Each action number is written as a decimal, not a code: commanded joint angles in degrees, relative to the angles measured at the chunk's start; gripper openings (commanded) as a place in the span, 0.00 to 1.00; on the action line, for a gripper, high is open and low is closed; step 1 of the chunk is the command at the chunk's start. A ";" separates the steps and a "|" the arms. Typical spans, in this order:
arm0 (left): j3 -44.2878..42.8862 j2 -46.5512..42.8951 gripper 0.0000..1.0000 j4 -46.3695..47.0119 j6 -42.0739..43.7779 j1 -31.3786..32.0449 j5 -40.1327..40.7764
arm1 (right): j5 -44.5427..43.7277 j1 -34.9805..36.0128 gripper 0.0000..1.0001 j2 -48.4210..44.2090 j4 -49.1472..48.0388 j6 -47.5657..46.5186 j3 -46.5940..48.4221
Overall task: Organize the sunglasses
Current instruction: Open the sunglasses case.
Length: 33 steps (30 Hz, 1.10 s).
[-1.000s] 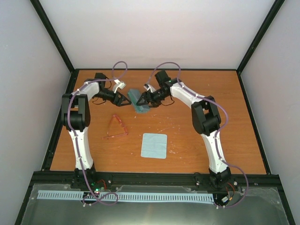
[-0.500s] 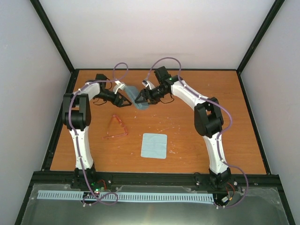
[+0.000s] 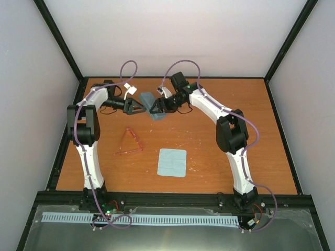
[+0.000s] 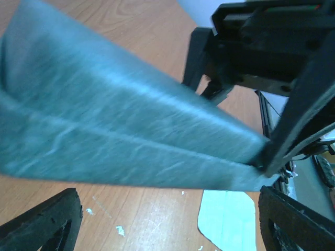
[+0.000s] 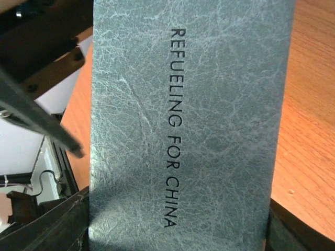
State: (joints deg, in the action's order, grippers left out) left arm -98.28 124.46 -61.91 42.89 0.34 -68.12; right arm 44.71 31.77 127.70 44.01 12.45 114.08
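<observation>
The red-pink wire sunglasses lie folded on the wooden table, in front of the left arm, untouched. My right gripper is shut across the width of the grey-blue case and holds it above the table at the far middle. In the right wrist view the case fills the frame between the fingers, showing black lettering. My left gripper is open, just left of the case and facing it. In the left wrist view the case hangs in front of the wide-apart fingers.
A flat light-blue cloth lies on the table nearer the arm bases, right of the sunglasses; it also shows in the left wrist view. Small white flecks dot the wood. Black frame rails edge the table.
The right gripper has carried the case up a little. The left gripper has risen and stays open beside it. Sunglasses and cloth have not moved.
</observation>
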 commanded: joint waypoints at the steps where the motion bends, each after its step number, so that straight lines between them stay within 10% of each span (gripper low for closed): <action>1: -2.71 -0.13 0.91 -5.41 5.00 0.36 -5.02 | -2.15 0.49 0.33 1.21 -0.75 -1.03 1.33; 33: -0.88 5.31 0.86 15.70 -10.31 5.33 18.97 | 14.03 1.89 0.33 -4.65 -9.69 1.33 3.54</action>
State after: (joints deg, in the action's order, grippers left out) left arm -100.25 126.50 -52.03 32.64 3.77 -61.65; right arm 42.81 30.96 128.86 45.23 12.80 114.10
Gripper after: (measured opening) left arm 0.868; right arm 0.664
